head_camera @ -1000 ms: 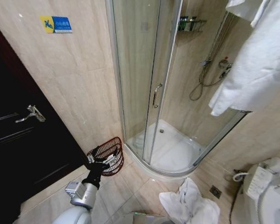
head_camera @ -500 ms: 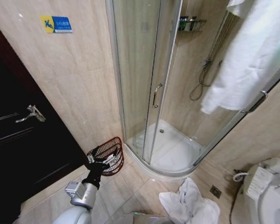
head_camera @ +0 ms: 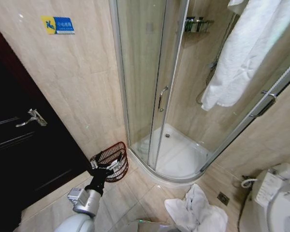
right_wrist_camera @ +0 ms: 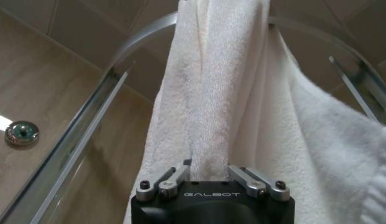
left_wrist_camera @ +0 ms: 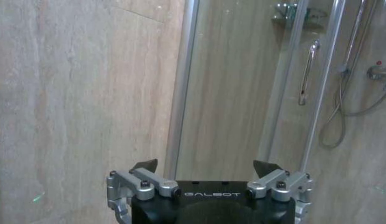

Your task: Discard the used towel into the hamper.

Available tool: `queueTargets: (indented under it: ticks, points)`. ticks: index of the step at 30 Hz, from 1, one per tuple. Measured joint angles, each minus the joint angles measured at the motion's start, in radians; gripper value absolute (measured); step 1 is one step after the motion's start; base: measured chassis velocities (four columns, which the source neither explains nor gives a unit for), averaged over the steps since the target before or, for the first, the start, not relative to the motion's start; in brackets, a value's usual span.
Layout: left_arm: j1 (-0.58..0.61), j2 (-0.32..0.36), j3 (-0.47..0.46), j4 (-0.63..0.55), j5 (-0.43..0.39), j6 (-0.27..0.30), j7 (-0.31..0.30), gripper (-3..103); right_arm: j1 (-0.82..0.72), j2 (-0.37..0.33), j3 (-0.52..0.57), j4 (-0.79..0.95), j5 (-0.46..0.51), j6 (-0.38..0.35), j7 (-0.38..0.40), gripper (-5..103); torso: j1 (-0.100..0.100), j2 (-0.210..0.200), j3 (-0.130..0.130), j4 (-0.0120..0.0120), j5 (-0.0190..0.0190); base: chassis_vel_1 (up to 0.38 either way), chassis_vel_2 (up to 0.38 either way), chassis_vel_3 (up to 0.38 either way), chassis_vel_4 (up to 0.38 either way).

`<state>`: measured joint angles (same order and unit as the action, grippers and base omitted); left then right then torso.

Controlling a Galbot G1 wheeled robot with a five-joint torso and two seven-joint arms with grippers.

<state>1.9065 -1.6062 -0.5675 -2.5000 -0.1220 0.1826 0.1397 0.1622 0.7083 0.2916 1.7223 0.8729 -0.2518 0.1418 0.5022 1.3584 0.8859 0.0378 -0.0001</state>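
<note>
Towel (head_camera: 241, 53), white and thick, hangs at the two o'clock corner of the head view, draped from above over the curved top rail of the glass shower (head_camera: 159, 96). In the right wrist view the right pincer (right_wrist_camera: 209, 169) is closed on a fold of the towel (right_wrist_camera: 224, 93): the cloth runs straight up from between its fingers (right_wrist_camera: 176, 173) to the rail, and more of it spreads to one side. The hamper (head_camera: 111, 161), a small dark red wire basket, stands on the tiled floor at about seven o'clock, near the wall between the dark door (head_camera: 24, 145) and the shower's raised base. The left arm's pincer (head_camera: 104, 170) sits low just at the hamper's near rim, overlapping it in the head view; whether it touches the wire I cannot tell. In the left wrist view the left pincer (left_wrist_camera: 205, 166) is spread wide with nothing between its fingertips (left_wrist_camera: 146, 164), facing the beige wall and the shower door handle (left_wrist_camera: 306, 72). A second white cloth (head_camera: 195, 210) lies crumpled on the floor at five o'clock, near the toilet (head_camera: 275, 200)
</note>
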Motion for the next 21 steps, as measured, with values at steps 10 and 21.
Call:
queueTargets:
  ticks: [10, 21]
  points:
    - [0.0, 0.0, 0.0, 0.0, 0.0, 0.0, 0.0, 100, -0.024, -0.015, 0.016, 0.022, -0.001, 0.014, -0.016, 5, 0.0, 0.0, 0.0, 0.0001, 0.0002, 0.0, 0.0, 0.0, 0.0]
    - [0.0, 0.0, 0.0, 0.0, 0.0, 0.0, 0.0, 100, -0.108, -0.05, 0.065, 0.096, -0.036, 0.059, -0.036, 5, 0.0, 0.0, 0.0, 0.0, 0.0001, 0.0, 0.0, 0.0, 0.0]
